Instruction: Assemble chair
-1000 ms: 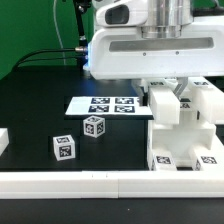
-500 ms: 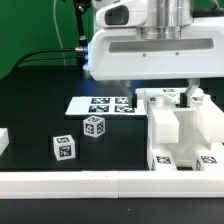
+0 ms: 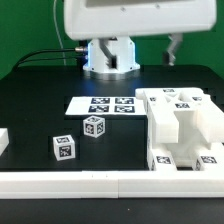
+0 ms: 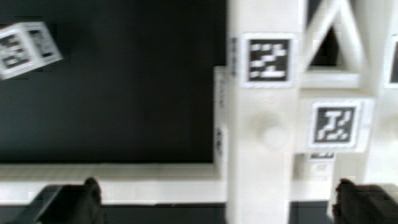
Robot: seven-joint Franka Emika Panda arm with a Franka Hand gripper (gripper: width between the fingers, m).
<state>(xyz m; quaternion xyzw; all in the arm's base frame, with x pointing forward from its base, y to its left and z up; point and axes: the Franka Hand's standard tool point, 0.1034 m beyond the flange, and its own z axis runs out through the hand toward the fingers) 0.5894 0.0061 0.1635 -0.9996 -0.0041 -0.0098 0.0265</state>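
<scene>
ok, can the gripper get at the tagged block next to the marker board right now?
Probably yes. The gripper hangs open above the chair assembly, and the block stands alone on the table, apart from the other block, nothing over it.

Claw (image 4: 217, 203) wide open, holding nothing. Tagged white chair piece (image 4: 267, 120) between fingertips. Tagged block (image 4: 25, 50) apart on black surface (image 4: 125, 110).
</scene>
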